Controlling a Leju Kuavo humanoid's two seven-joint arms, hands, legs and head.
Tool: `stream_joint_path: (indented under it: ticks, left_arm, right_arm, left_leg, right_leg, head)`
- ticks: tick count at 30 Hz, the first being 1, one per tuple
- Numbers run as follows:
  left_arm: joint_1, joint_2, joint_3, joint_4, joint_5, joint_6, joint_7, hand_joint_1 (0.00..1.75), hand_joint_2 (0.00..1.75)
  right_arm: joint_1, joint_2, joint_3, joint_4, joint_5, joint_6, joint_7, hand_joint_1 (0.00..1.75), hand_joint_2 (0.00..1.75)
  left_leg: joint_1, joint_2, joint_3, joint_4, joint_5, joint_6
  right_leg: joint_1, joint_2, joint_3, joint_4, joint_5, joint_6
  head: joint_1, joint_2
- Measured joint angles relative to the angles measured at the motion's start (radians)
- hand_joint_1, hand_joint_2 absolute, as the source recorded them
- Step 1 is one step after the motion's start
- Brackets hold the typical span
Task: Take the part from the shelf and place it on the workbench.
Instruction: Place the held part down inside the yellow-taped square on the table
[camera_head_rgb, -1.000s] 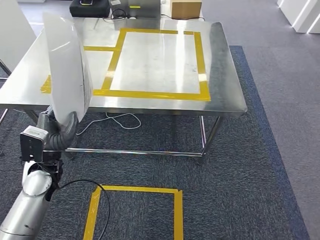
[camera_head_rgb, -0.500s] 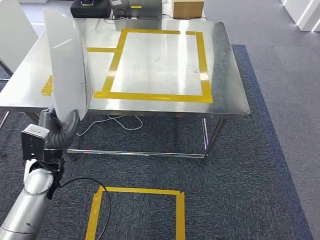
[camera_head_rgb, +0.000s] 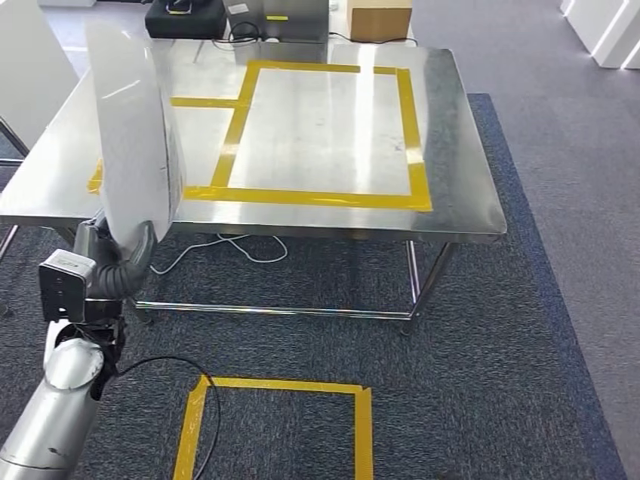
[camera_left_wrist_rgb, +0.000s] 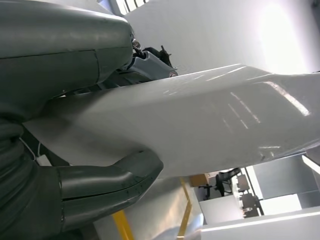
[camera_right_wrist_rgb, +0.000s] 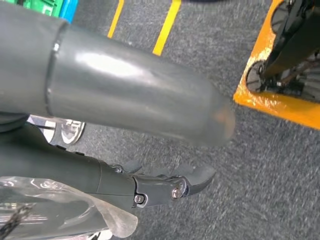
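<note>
The part (camera_head_rgb: 134, 140) is a large white curved panel, standing upright at the left of the head view. My left hand (camera_head_rgb: 124, 262) grips its lower end, below the near left corner of the steel workbench (camera_head_rgb: 460, 170). In the left wrist view the thumb (camera_left_wrist_rgb: 109, 185) lies under the white part (camera_left_wrist_rgb: 211, 120) and the fingers lie over it. A yellow tape rectangle (camera_head_rgb: 411, 150) marks the bench top. My right hand (camera_right_wrist_rgb: 124, 100) hangs over grey carpet with its fingers (camera_right_wrist_rgb: 166, 187) apart and nothing in them.
At the bench's far edge stand a black case (camera_head_rgb: 185, 18), a grey device (camera_head_rgb: 279, 15) and a cardboard box (camera_head_rgb: 380, 20). A white cable (camera_head_rgb: 226, 245) trails under the bench. A yellow tape square (camera_head_rgb: 275, 385) marks the carpet in front. An orange wheeled base (camera_right_wrist_rgb: 279, 102) stands near my right hand.
The whole picture has shifted: the workbench sits slightly lower and nearer, so the camera has moved. The left hand keeps its hold on the part in the same pose.
</note>
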Motion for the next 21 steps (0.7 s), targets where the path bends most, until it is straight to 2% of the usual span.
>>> stream_joint_path:
  ticks: [2, 4, 5, 6, 7, 8, 9, 10, 11, 13, 16, 18, 20, 21]
  left_arm:
    - [-0.002, 0.0, 0.0, 0.0, 0.0, 0.0, 0.0, 1.75, 1.75]
    - [-0.001, -0.001, 0.0, 0.0, 0.0, -0.002, 0.0, 1.75, 1.75]
    - [0.0, -0.002, 0.0, 0.0, 0.0, -0.002, 0.0, 1.75, 1.75]
    - [0.002, -0.002, 0.0, 0.0, 0.0, -0.003, 0.0, 1.75, 1.75]
    - [0.003, -0.002, 0.0, 0.0, 0.0, -0.003, 0.0, 1.75, 1.75]
    - [0.004, -0.002, 0.0, 0.0, 0.0, -0.003, 0.0, 1.75, 1.75]
    - [0.004, -0.002, 0.0, 0.0, 0.0, -0.003, 0.0, 1.75, 1.75]
    - [0.004, -0.002, 0.0, 0.0, 0.0, -0.003, 0.0, 1.75, 1.75]
    - [0.003, -0.002, 0.0, 0.0, 0.0, -0.003, 0.0, 1.75, 1.75]
    - [0.003, -0.002, 0.0, 0.0, 0.0, -0.003, 0.0, 1.75, 1.75]
    - [0.002, -0.001, -0.001, -0.002, 0.0, -0.005, 0.001, 1.75, 1.75]
    - [0.0, -0.001, -0.001, -0.002, 0.0, -0.006, 0.001, 1.75, 1.75]
    - [0.002, 0.0, -0.001, -0.002, 0.0, -0.006, 0.001, 1.75, 1.75]
    - [0.005, 0.0, -0.001, -0.002, 0.0, -0.006, 0.001, 1.75, 1.75]
  right_arm:
    - [-0.001, 0.0, 0.0, 0.0, 0.0, 0.0, 0.0, 0.0, 0.0]
    - [0.0, 0.001, 0.001, 0.0, 0.0, 0.0, 0.0, 0.0, 0.0]
    - [0.001, 0.001, 0.001, 0.0, 0.0, 0.0, 0.0, 0.0, 0.0]
    - [0.002, 0.001, 0.0, 0.0, 0.0, 0.0, 0.0, 0.0, 0.0]
    - [0.004, 0.001, 0.0, 0.0, 0.0, 0.0, 0.0, 0.0, 0.0]
    - [0.005, 0.001, 0.0, 0.0, 0.0, 0.0, 0.0, 0.0, 0.0]
    - [0.005, 0.001, 0.0, 0.0, 0.0, 0.0, 0.0, 0.0, 0.0]
    - [0.004, 0.001, 0.0, 0.0, 0.0, 0.0, 0.0, 0.0, 0.0]
    - [0.003, 0.001, 0.0, 0.0, 0.0, 0.0, 0.0, 0.0, 0.0]
    - [0.003, 0.001, 0.0, 0.0, 0.0, 0.0, 0.0, 0.0, 0.0]
    - [0.006, 0.001, 0.0, 0.0, 0.0, 0.0, 0.001, 0.0, 0.0]
    - [0.005, 0.001, 0.0, 0.0, 0.0, 0.0, 0.0, 0.0, 0.0]
    - [0.004, 0.001, 0.0, 0.0, 0.0, 0.0, 0.0, 0.0, 0.0]
    - [0.004, 0.001, 0.0, 0.0, 0.0, 0.0, 0.0, 0.0, 0.0]
  left_leg:
    - [0.003, 0.001, 0.008, -0.007, 0.0, 0.013]
    - [0.003, 0.001, 0.013, -0.008, -0.003, 0.021]
    - [0.002, 0.001, 0.014, -0.008, -0.006, 0.023]
    - [0.001, 0.001, 0.016, -0.008, -0.008, 0.024]
    - [0.0, 0.0, 0.02, -0.007, -0.011, 0.025]
    - [0.0, -0.001, 0.025, -0.007, -0.015, 0.023]
    - [0.0, -0.001, 0.032, -0.007, -0.02, 0.022]
    - [-0.002, -0.001, 0.038, -0.007, -0.026, 0.018]
    - [-0.004, -0.002, 0.041, -0.006, -0.03, 0.013]
    - [-0.006, -0.001, 0.043, -0.007, -0.035, 0.003]
    - [-0.004, -0.001, 0.043, 0.004, -0.048, -0.012]
    - [-0.002, 0.0, 0.006, 0.086, -0.088, -0.021]
    - [0.0, 0.0, -0.067, 0.221, -0.136, -0.027]
    - [0.001, 0.0, -0.097, 0.266, -0.141, -0.029]
  right_leg:
    - [-0.002, -0.001, -0.028, 0.054, -0.031, 0.009]
    - [-0.002, -0.002, -0.101, 0.186, -0.086, 0.014]
    - [-0.002, -0.002, -0.139, 0.251, -0.105, 0.016]
    - [-0.002, -0.002, -0.167, 0.289, -0.107, 0.016]
    - [-0.002, -0.002, -0.175, 0.287, -0.088, 0.015]
    - [-0.002, -0.002, -0.163, 0.246, -0.051, 0.012]
    - [-0.002, -0.002, -0.137, 0.179, -0.007, 0.008]
    - [0.0, -0.002, -0.105, 0.111, 0.026, 0.005]
    - [0.001, -0.002, -0.077, 0.057, 0.043, 0.0]
    - [0.005, -0.002, -0.051, 0.015, 0.041, -0.007]
    - [0.002, -0.002, -0.04, 0.005, 0.037, -0.024]
    - [-0.003, -0.003, -0.028, -0.001, 0.033, -0.035]
    - [-0.002, -0.003, -0.02, -0.001, 0.026, -0.042]
    - [-0.002, -0.002, -0.015, -0.001, 0.021, -0.043]
  head:
    - [0.004, 0.0]
    - [0.008, 0.0]
    - [0.009, 0.0]
    - [0.009, 0.0]
    - [0.009, 0.0]
    - [0.009, 0.0]
    - [0.009, 0.0]
    - [0.009, 0.0]
    - [0.009, 0.0]
    - [0.008, 0.0]
    - [0.006, 0.0]
    - [0.002, 0.0]
    - [0.001, 0.0]
    - [0.001, 0.0]
